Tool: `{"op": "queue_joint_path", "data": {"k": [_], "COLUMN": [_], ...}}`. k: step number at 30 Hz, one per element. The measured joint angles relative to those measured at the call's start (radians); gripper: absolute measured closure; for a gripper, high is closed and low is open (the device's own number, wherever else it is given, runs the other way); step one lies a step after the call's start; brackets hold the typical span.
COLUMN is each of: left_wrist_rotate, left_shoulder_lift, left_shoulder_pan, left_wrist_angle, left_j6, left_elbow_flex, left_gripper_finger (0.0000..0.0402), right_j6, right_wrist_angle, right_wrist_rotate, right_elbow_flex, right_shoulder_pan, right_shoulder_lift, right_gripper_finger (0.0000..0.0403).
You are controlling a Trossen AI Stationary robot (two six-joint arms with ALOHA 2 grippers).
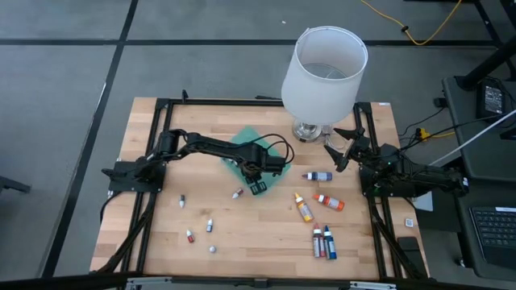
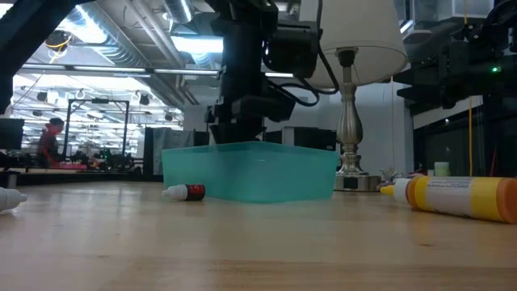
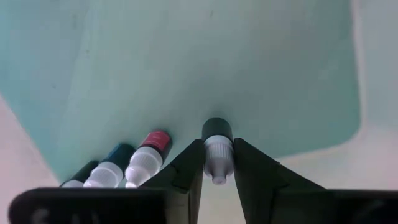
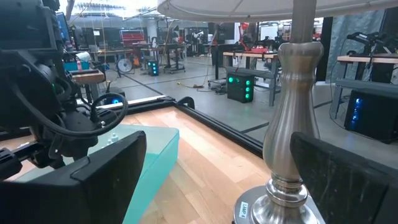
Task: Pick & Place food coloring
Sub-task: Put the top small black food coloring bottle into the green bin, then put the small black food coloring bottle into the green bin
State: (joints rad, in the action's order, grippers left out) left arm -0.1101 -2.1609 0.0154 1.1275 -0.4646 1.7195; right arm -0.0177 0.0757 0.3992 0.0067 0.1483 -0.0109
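Note:
My left gripper (image 3: 217, 145) hangs over the teal tray (image 1: 242, 138) at the table's middle, pointing down, and is shut on a tiny dark bottle with a white cap (image 3: 217, 144). Three more tiny bottles (image 3: 149, 152) lie side by side on the tray floor. In the high view, finger-sized bottles lie on the wood to the right: a purple one (image 1: 318, 176), orange ones (image 1: 303, 208), and a red and blue pair (image 1: 324, 242). Tiny white-capped ones (image 1: 210, 225) are scattered at the near left. My right gripper (image 1: 343, 149) waits open beside the lamp base. My left gripper pinches the tiny dark bottle by its white cap (image 3: 218, 163) between the two fingers, coming from above and pointing down. The dark body (image 3: 217, 129) sticks out past the fingertips toward the tray floor. Whether it rests on the floor or hangs clear, I cannot tell.
A tall lamp with a white shade (image 1: 324, 71) and a silver stem (image 4: 292, 124) stands at the far right, close to my right gripper. In the low view, one tiny red bottle (image 2: 186, 191) lies just outside the tray's near wall (image 2: 250, 174). Black frame rails (image 1: 153, 201) run along the table sides.

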Motion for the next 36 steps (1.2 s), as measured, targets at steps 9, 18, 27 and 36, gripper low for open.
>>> {"op": "queue_joint_path", "data": {"k": [9,18,27,36], "left_wrist_rotate": [0.004,0.009,-0.033,-0.020], "left_shoulder_lift": [0.000,0.015,0.125,0.256], "left_shoulder_pan": [0.000,0.007,0.006,-0.037], "left_wrist_angle": [0.001,0.002,-0.001,0.051], "left_j6": [0.007,0.000,-0.032,-0.134], "left_elbow_flex": [0.000,0.000,0.000,0.000], "left_gripper_finger": [0.0287,0.0249,0.0160,0.0074], "right_j6": [0.000,0.000,0.000,0.000], "right_wrist_angle": [0.000,0.000,0.000,0.000], "right_wrist_rotate": [0.000,0.000,0.000,0.000], "right_elbow_flex": [0.000,0.000,0.000,0.000], "right_shoulder_pan": [0.000,0.000,0.000,0.000], "right_shoulder_lift": [0.000,0.000,0.000,0.000], "right_gripper_finger": [0.0006,0.0006,0.0006,0.0006]}}
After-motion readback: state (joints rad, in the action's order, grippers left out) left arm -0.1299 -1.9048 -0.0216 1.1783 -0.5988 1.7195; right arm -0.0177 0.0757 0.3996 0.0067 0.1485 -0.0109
